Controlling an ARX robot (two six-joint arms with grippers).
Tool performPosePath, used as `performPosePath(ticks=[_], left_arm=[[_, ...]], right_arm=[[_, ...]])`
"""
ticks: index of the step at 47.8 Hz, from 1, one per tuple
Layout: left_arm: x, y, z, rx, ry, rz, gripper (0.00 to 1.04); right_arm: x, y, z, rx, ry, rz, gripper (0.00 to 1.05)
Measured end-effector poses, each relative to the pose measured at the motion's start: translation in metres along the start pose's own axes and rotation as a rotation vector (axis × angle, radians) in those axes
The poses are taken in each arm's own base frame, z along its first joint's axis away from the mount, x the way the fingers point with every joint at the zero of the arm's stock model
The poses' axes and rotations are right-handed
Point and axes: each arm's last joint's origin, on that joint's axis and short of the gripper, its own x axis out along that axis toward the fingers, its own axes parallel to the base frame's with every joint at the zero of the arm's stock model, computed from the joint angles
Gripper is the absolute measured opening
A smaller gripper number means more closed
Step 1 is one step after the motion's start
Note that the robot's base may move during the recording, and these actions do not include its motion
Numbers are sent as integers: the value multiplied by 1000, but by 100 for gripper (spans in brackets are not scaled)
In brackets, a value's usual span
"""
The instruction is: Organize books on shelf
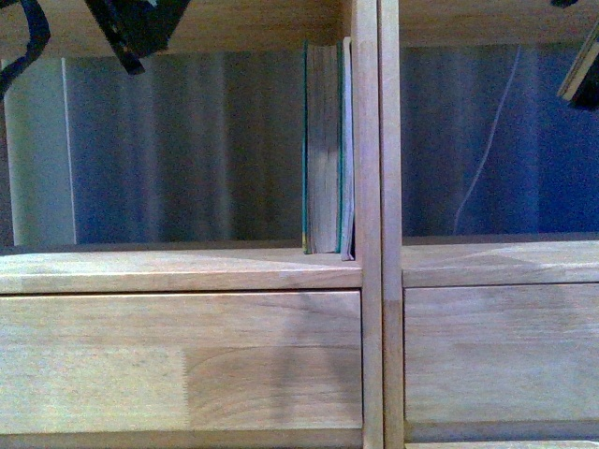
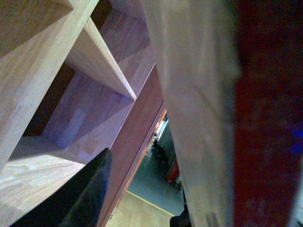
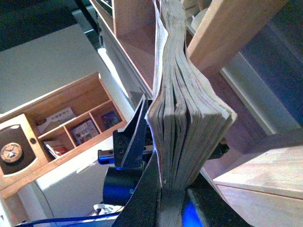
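Blue haze backs the shelf (image 1: 187, 271). Two stand lower-left of the right claw (image 1: 582, 73), a teal book (image 1: 323, 150) and a thin book (image 1: 347, 150). That claw pinches a third book (image 3: 189, 123); I cannot tell the left claw (image 1: 136, 28)'s state.

Open bay (image 1: 178, 267) left of teal book (image 1: 323, 150) (against upright (image 1: 368, 140))

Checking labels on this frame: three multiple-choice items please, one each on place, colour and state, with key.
1. Where does the shelved book stand?
A. left end of its compartment
B. by the centre upright
C. flat on a drawer

2. Its cover edges are:
A. red
B. black
C. teal

3. The right gripper is:
A. shut on the yellow-paged book
B. open, empty
C. out of view

Key: B, it stands upright at the compartment's right end; C, teal strips flank the pages; A, the right wrist view shows the pages clamped.
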Motion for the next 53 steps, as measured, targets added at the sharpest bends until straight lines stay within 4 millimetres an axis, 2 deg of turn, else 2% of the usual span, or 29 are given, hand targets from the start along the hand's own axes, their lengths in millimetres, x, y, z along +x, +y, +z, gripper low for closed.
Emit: performPosePath(ticks=[7,10,12,19,23,32,38,42,44,53], left_arm=[[0,0,1,-6,-29,7,43],[0,0,1,-10,-35,8,35],[0,0,1,-13,-39,10,25],[-1,0,1,-35,-24,6,7],[-1,0,1,-38,-13,3,7],[-4,1,4,-22,-23,17,7],[-20,14,15,40,-101,153,7],[-28,21,19,69,-117,233,7],[-31,25,20,93,-123,267,7],[-43,33,21,303,-87,424,7]], right_arm=[[3,-5,-7,47,10,-8,7],[4,-8,-9,70,11,-12,7],[4,-10,-12,94,16,-19,7],[6,-14,-18,127,44,-20,30],[6,-13,-19,130,51,-10,45],[0,-14,-19,127,60,-6,64],[-15,-18,-11,111,49,-32,86],[-24,-20,-4,88,42,-46,95],[-29,-20,0,81,37,-54,99],[-63,-22,26,-24,23,-135,98]])
